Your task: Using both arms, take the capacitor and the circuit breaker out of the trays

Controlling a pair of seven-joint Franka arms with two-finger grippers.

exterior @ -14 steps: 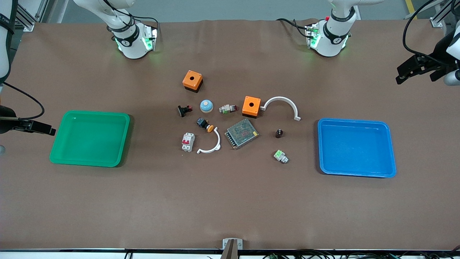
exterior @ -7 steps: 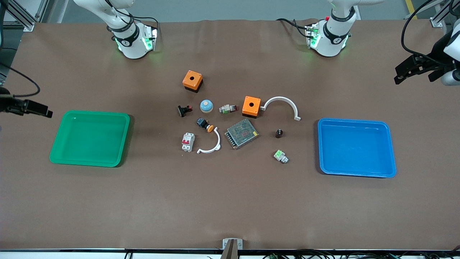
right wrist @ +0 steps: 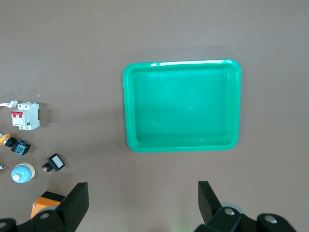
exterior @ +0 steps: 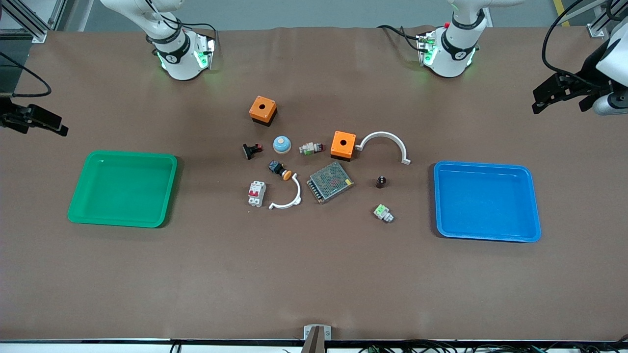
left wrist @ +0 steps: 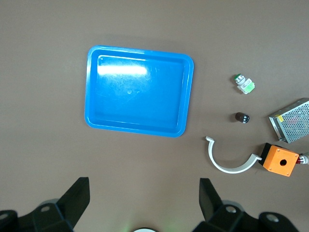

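Note:
The capacitor [exterior: 381, 181], a tiny black cylinder, stands on the table between the metal mesh box and the blue tray; it also shows in the left wrist view [left wrist: 242, 117]. The breaker [exterior: 256, 193], white with red levers, lies beside a small white arc; it also shows in the right wrist view [right wrist: 25, 117]. My left gripper [exterior: 547, 95] is open and empty, high over the table's edge at the left arm's end [left wrist: 144, 195]. My right gripper [exterior: 46, 122] [right wrist: 143, 195] is open and empty, high over the table past the green tray.
A blue tray [exterior: 486, 169] lies toward the left arm's end, a green tray [exterior: 98, 159] toward the right arm's end. Between them lie two orange boxes [exterior: 262, 110], a mesh box [exterior: 330, 181], two white arcs [exterior: 385, 139], a blue dome [exterior: 282, 143], switches and a green-white connector [exterior: 383, 213].
My right gripper has moved away from the front camera, off the green tray's end. My left gripper has shifted slightly toward the table's middle. Nothing on the table has moved.

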